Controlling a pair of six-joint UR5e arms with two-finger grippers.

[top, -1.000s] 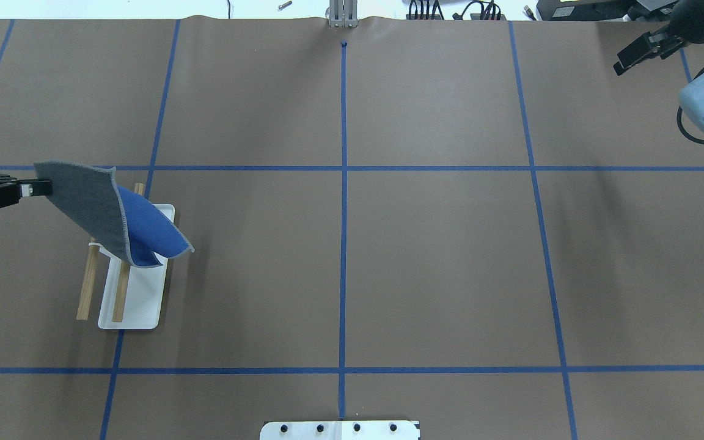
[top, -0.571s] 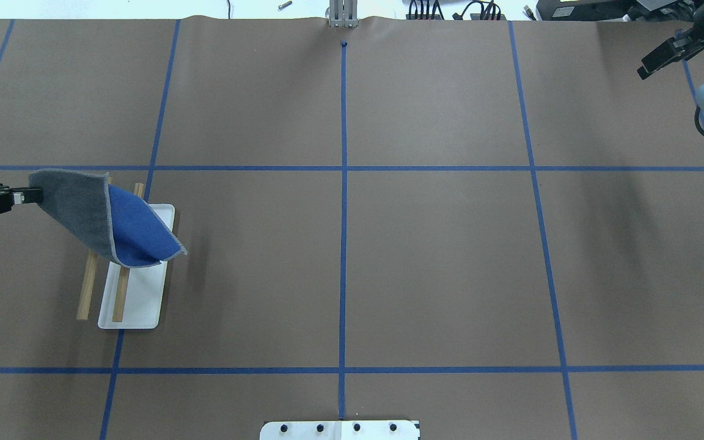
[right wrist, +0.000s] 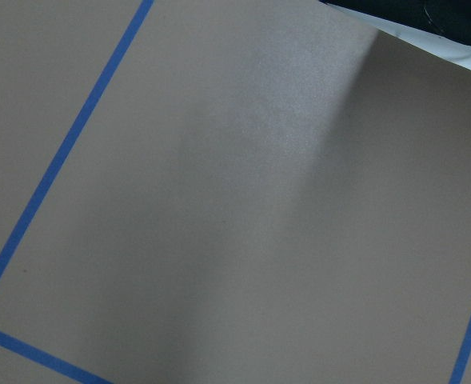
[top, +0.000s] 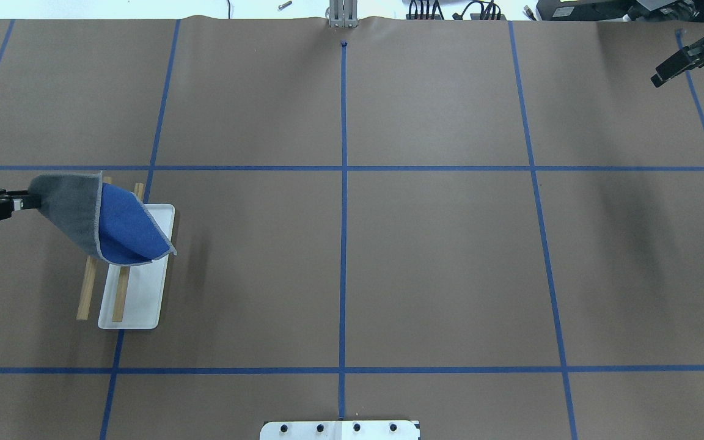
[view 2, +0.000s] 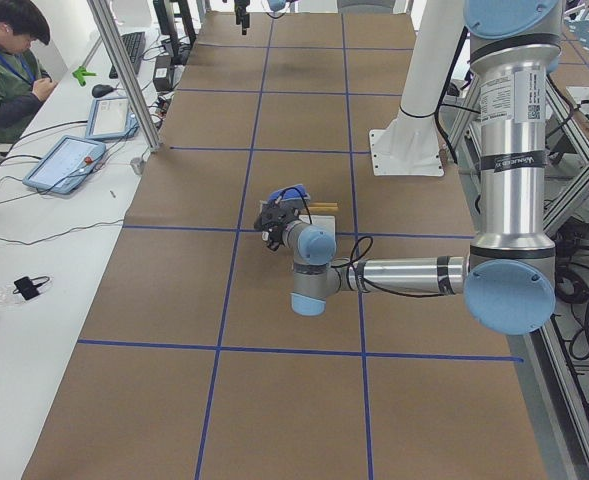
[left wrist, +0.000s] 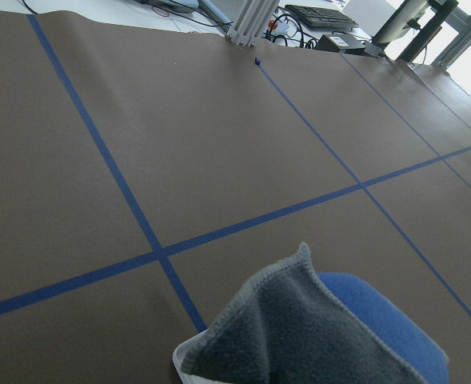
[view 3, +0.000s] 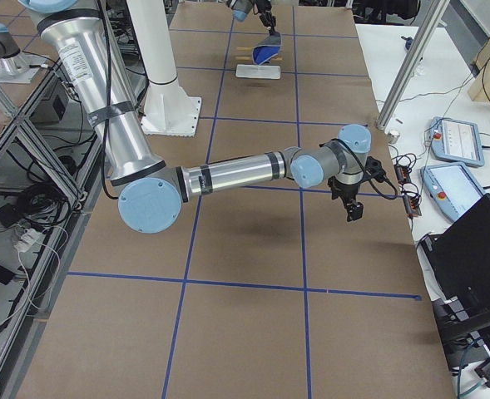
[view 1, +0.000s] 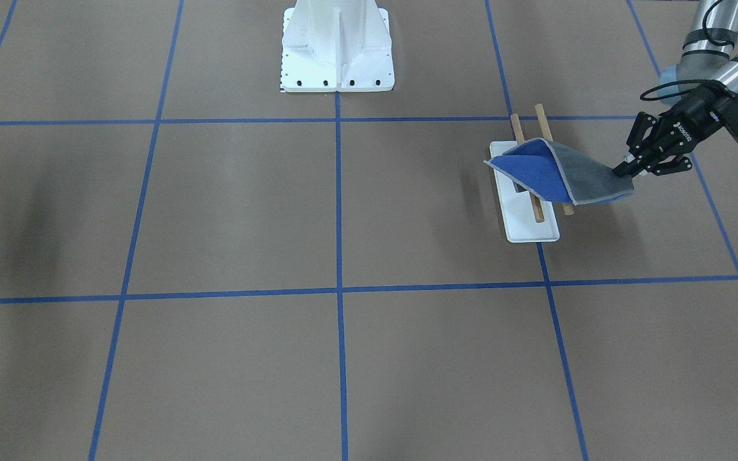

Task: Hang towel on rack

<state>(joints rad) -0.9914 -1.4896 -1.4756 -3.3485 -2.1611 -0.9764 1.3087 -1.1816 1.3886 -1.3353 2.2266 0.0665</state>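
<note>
The towel (top: 117,223) shows its bright blue face, with its dark grey face (top: 65,198) turned up to the left. It hangs tilted over the rack (top: 138,299), a white base with two wooden rods (top: 87,293). Its lower blue edge rests across the rods. My left gripper (top: 27,201) is shut on the towel's grey corner, left of the rack; it also shows in the front view (view 1: 622,170). The left wrist view shows the towel (left wrist: 299,336) close below. My right gripper (top: 663,73) is empty at the far right corner, with its fingers apart.
The brown table cover carries blue tape grid lines (top: 343,183). The robot's white base plate (top: 340,429) sits at the near edge. An operator (view 2: 9,60) sits with tablets at a side desk on the far side.
My left gripper has pulled left and the towel has slid left over the rods, showing more blue face. My right arm has drawn back toward the far right corner.
</note>
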